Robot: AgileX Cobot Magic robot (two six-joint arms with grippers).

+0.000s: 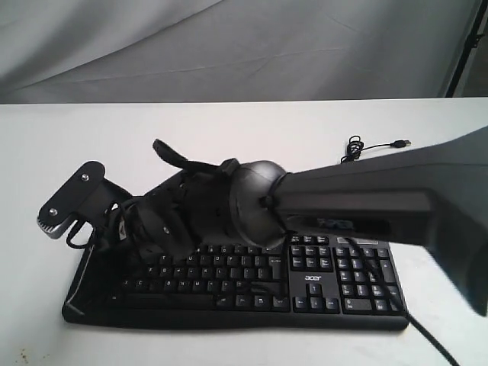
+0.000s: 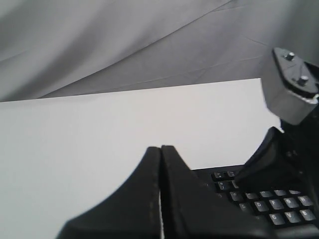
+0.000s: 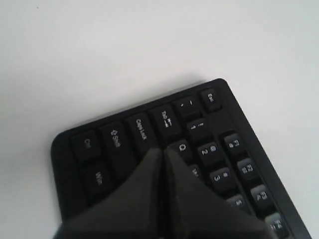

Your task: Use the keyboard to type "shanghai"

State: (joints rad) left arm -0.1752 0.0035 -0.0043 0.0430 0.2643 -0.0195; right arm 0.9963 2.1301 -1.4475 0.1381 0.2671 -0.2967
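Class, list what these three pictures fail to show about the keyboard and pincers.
Exterior view: the right arm hides upper-left keys of the keyboard.
Right wrist view: the right pincer covers the key under it.
Left wrist view: key legends blurred; the left pincer and frame edge cut off most keys.

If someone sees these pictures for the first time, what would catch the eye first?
First comes the big dark right arm, which reaches from the right across the black keyboard toward its left end. In the right wrist view the right tool is shut, with its tip by the Caps Lock key and the Q key. The left tool, also shut, points over the white table.
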